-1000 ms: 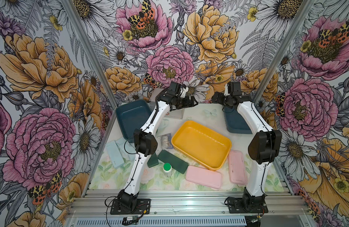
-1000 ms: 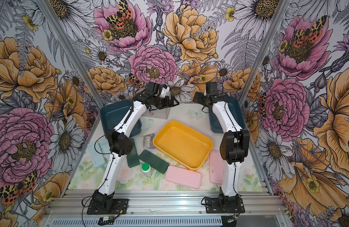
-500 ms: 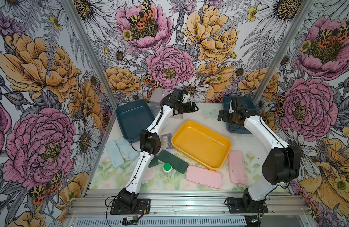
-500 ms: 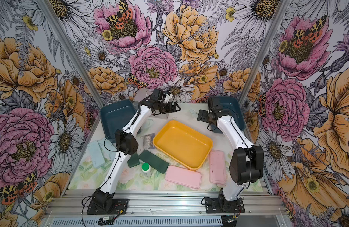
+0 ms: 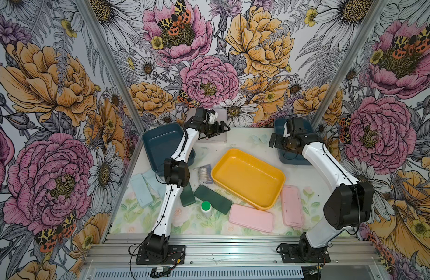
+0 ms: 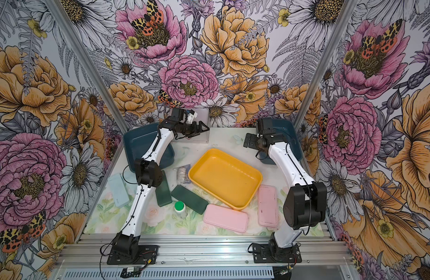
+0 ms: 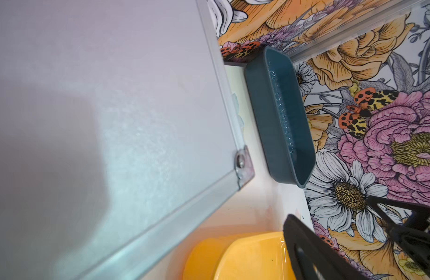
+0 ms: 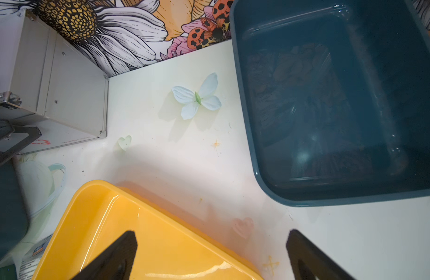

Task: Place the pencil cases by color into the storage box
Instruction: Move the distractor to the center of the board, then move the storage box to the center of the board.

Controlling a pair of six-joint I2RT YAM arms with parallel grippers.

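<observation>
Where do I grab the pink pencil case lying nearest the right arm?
Probably across its short width near the middle, straight down with the right gripper. The pink pencil case lies flat, so only its long edges offer a hold. The yellow tray crowds its far inner edge; favour the near half.

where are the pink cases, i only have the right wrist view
observer: one pink case lies flat along the yellow tray's near side, the other pink case by its right end
operator: and the green ones
observer: left of the tray, by the green-capped bottle: one dark green case and a second dark green case
operator: pale blue
observer: one pale blue case and another pale blue case lie at the table's left edge
</observation>
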